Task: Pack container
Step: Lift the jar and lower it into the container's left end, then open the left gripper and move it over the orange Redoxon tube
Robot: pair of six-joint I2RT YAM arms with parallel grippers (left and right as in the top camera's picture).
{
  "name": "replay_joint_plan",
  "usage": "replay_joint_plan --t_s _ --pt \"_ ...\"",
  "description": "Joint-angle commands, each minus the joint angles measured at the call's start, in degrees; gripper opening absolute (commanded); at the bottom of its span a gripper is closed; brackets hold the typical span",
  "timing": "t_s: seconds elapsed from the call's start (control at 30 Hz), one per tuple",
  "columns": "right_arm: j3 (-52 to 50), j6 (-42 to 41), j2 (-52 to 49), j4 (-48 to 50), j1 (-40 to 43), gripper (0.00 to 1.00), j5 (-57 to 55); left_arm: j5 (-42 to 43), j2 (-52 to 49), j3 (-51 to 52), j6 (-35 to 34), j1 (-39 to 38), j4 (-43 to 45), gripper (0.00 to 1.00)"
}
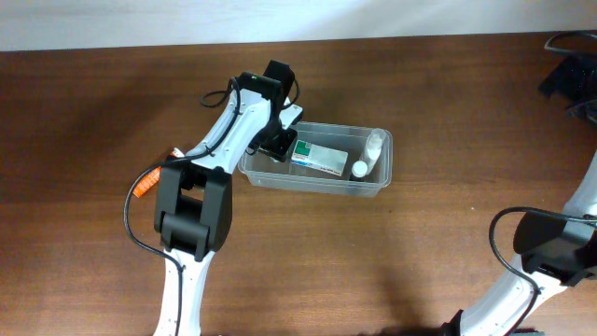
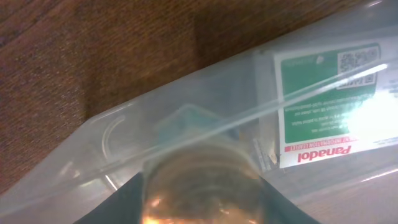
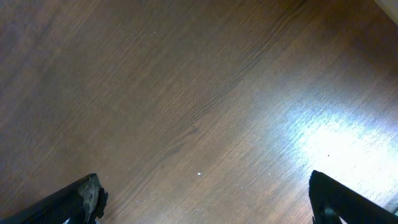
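Note:
The clear plastic container (image 1: 375, 185) lies on the wooden table, right of centre. Inside it are a green-and-white Panadol box (image 1: 319, 157) and a small white bottle (image 1: 371, 149) at the right end. My left gripper (image 1: 278, 145) is at the container's left end, lowered into it. In the left wrist view it (image 2: 202, 208) is half open around a round amber-brown bottle (image 2: 202, 180), with the container's left wall (image 2: 124, 137) and the box (image 2: 329, 106) just beyond. My right gripper (image 3: 205, 196) is open and empty over bare wood.
The right arm's base (image 1: 550, 245) is at the lower right table edge. My right gripper and its cable are at the far right back corner. An orange item lies on the table beside the left arm.

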State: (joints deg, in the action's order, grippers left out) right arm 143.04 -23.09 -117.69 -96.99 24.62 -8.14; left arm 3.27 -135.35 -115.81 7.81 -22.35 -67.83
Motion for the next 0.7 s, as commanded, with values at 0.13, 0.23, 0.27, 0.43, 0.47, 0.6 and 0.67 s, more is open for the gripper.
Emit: replay_joint_plan --t_s 0.13,0.23,0.27,0.43,0.47,0.6,0.67 --pt "0.76 0.35 1.07 -0.31 0.15 0.98 -0.94 0.39 0.0 0.66 0.37 -0.04 0.2 0.5" --pt "0.76 0.35 1.07 -0.31 0.15 0.98 -0.94 0.39 0.04 0.46 0.37 -0.04 -0.15 0.5" --pt "0.76 0.33 1.07 -0.31 0.15 0.98 -0.94 0.39 0.04 0.07 0.37 -0.04 -0.66 0.5" --pt "0.76 0.35 1.07 -0.31 0.15 0.98 -0.94 0.37 0.04 -4.98 0.42 -0.04 -6.1 0.51" --pt "0.76 0.35 1.07 -0.31 0.15 0.98 -0.94 0.39 0.04 -6.56 0.42 -0.04 -7.56 0.51" --pt "0.76 0.33 1.07 -0.31 0.15 0.98 -0.94 0.39 0.15 -14.58 0.83 -0.04 -14.12 0.51" --pt "0.76 0.35 1.07 -0.31 0.15 0.98 -0.94 0.11 0.28 -19.06 0.85 -0.04 -17.42 0.51"
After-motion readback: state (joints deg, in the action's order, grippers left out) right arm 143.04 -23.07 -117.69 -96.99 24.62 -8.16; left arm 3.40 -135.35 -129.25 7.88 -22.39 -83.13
